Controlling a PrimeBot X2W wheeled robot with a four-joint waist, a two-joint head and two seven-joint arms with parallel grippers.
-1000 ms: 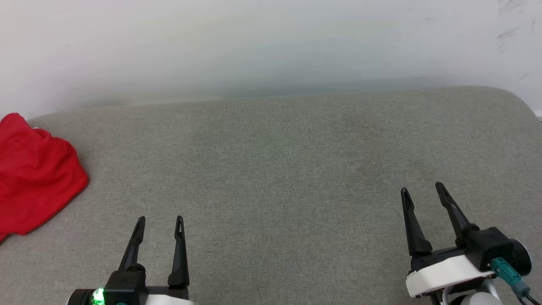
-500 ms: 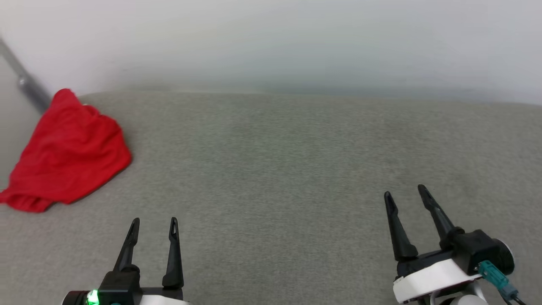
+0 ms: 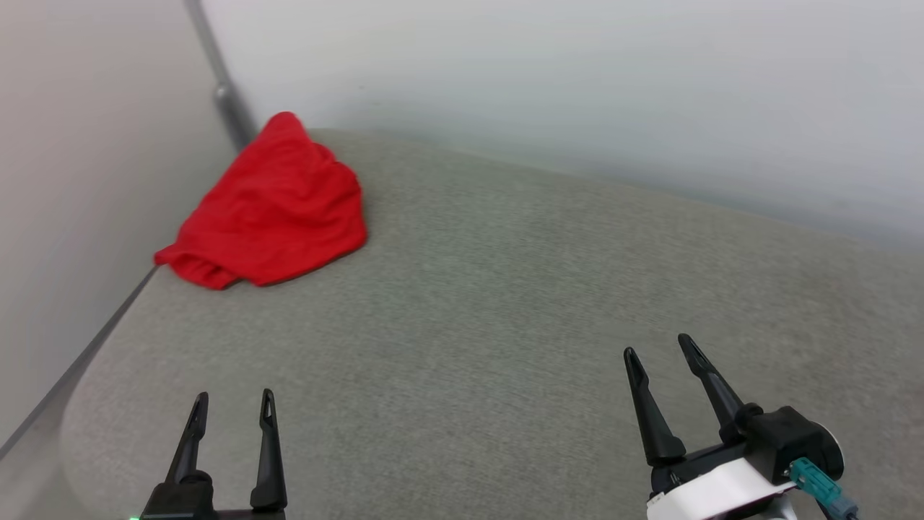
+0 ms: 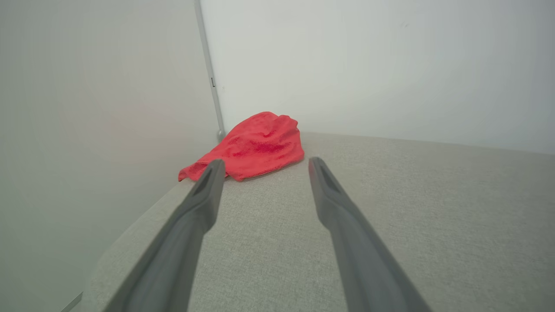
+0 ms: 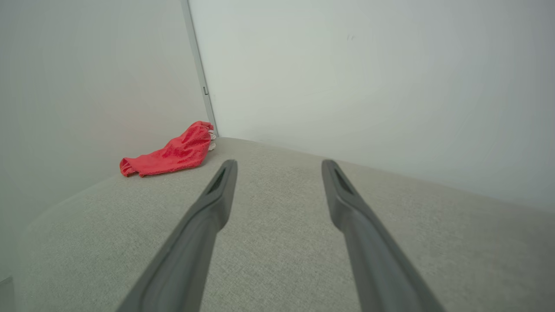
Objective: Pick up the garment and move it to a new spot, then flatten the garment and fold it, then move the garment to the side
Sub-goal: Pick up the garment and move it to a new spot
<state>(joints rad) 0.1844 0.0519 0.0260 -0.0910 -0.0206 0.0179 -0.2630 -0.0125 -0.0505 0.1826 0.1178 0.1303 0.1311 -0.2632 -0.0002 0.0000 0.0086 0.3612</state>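
Checking in from the remote seat: the garment (image 3: 271, 206) is a crumpled red heap sitting on the grey cushion (image 3: 505, 289), tucked right into the cushion's far left corner. Its high end leans toward the cushion's back edge, and a rolled hem trails along the cushion's left edge. From the right wrist view I can make out a small bit of white poking out at the end of the heap nearest the cushion's back corner, otherwise it's all red folds. A thin grey metal post (image 3: 220, 79) runs up from that same corner of the cushion, between the pale side wall (image 3: 86, 144) and the pale back wall (image 3: 577, 87). The left gripper (image 3: 234, 394) is over the cushion's near left corner, jaws spread wide apart with nothing between them. In its own wrist view the two dark fingers (image 4: 204, 203) point up the cushion's left side toward the heap, well short of it. The right gripper (image 3: 657, 344) is over the near right part of the cushion, jaws spread too and holding nothing, and its fingers (image 5: 347, 203) are aimed across the bare middle of the cushion. Both claws are well apart from the shirt, and I honestly can't tell how high either one sits above the cushion's fabric.
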